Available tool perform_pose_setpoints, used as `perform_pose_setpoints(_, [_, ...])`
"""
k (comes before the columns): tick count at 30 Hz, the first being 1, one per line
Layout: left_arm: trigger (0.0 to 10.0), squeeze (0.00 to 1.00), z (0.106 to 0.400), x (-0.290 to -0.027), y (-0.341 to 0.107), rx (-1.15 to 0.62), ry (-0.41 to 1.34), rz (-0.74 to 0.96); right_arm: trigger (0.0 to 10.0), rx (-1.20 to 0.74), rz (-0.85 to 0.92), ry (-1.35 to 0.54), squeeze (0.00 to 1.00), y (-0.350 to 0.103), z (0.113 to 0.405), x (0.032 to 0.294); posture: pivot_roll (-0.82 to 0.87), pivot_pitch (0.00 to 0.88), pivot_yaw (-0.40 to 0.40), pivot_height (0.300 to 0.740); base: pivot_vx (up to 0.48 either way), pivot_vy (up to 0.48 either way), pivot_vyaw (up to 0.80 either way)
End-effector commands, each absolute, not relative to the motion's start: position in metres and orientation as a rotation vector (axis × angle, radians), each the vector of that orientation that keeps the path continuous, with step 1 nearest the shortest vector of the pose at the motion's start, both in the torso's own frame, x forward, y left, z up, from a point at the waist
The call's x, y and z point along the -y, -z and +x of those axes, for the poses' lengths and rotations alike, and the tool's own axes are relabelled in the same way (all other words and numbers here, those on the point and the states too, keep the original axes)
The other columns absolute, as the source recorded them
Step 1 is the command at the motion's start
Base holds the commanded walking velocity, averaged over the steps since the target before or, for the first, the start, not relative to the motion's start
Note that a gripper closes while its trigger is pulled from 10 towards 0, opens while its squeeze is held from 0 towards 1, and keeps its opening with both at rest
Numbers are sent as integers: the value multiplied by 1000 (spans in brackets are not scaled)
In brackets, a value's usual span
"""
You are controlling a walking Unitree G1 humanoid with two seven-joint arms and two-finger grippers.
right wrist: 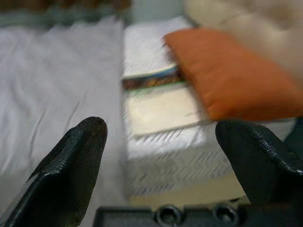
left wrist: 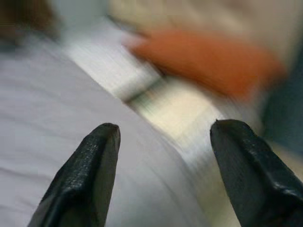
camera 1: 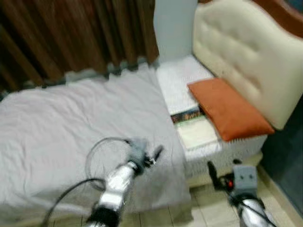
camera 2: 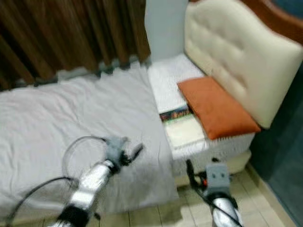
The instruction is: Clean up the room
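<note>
A wide bed covered by a pale grey wrinkled sheet (camera 1: 71, 123) fills the left of the scene, with brown curtains (camera 1: 66, 33) at the far side. To the right, a rectangular orange pillow (camera 1: 229, 108) lies on the white patterned mattress (camera 1: 177, 80), against a cream tufted padded headboard (camera 1: 246, 52). A flat cream book with a dark patterned edge (camera 1: 194, 127) lies just left of the pillow, touching it. The left gripper (left wrist: 163, 175) hovers over the sheet's near right part, fingers spread apart and empty. The right gripper (right wrist: 161, 165) hangs above the tiled floor (camera 1: 208, 203) near the mattress corner, also released.
</note>
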State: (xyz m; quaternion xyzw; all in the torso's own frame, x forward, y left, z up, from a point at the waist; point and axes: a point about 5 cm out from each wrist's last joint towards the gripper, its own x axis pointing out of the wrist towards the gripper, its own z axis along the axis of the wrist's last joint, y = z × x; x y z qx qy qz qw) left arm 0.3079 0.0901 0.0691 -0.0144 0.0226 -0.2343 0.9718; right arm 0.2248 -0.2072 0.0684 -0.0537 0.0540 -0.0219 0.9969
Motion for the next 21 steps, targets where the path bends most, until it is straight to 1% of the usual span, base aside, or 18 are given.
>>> perform_pose_setpoints(1, [10000, 1000, 296, -118, -76, -41, 348, -104, 10000, -32, -61, 81, 0, -81, 222, 209, -186, 0, 128, 740, 0, 0, 0])
perform_pose_setpoints(3, [10000, 1000, 284, -129, -81, -19, 301, -122, 10000, -15, -62, 73, 0, -83, 221, 210, -168, 0, 118, 740, 0, 0, 0])
perform_pose_setpoints(4, [10000, 1000, 284, -129, -81, -19, 301, -122, 10000, -15, -62, 73, 0, -83, 221, 210, -168, 0, 118, 740, 0, 0, 0])
perform_pose_setpoints(5, [10000, 1000, 282, -130, -82, -15, 294, -126, 10000, -12, -64, 70, 0, -83, 222, 211, -148, 0, 98, 740, 0, 0, 0])
perform_pose_setpoints(6, [10000, 1000, 282, -130, -82, -12, 297, -127, 10000, -11, -66, 70, 0, -83, 223, 211, -148, 0, 98, 740, 0, 0, -800])
perform_pose_setpoints(7, [10000, 0, 285, -132, -72, -47, 270, -70, 10000, -25, -63, 66, 0, -80, 230, 212, -130, 0, 83, 740, 0, 0, -800])
perform_pose_setpoints(9, [10000, 0, 288, -132, -61, -89, 248, -19, 10000, -47, -64, 60, 0, -76, 243, 212, -113, 0, 70, 740, 0, 0, -800])
perform_pose_setpoints(11, [10000, 0, 288, -132, -58, -109, 244, 3, 10000, -51, -62, 60, 0, -76, 247, 213, -113, 0, 70, 740, 0, 0, -800])
perform_pose_setpoints(13, [10000, 0, 280, -135, -57, -144, 241, -2, 10000, -42, -80, 36, 0, -77, 248, 211, -115, 0, 68, 740, 0, 0, -800])
perform_pose_setpoints(14, [10000, 173, 272, -143, -55, -174, 204, -19, 10000, -41, -66, 35, 0, -76, 247, 210, -115, 0, 67, 740, 0, 0, -800])
perform_pose_setpoints(16, [10000, 173, 272, -143, -55, -174, 204, -19, 10000, -41, -66, 35, 0, -76, 247, 210, -115, 0, 67, 740, 0, 0, -800])
perform_pose_setpoints(17, [10000, 1000, 268, -144, -54, -168, 207, -25, 10000, -43, -63, 41, 0, -75, 245, 210, -115, 0, 64, 740, 0, 0, -800])
perform_pose_setpoints(21, [10000, 1000, 265, -141, -52, -179, 224, -22, 10000, -62, -65, 36, 0, -70, 241, 209, -109, 0, 57, 740, 0, 0, -800])
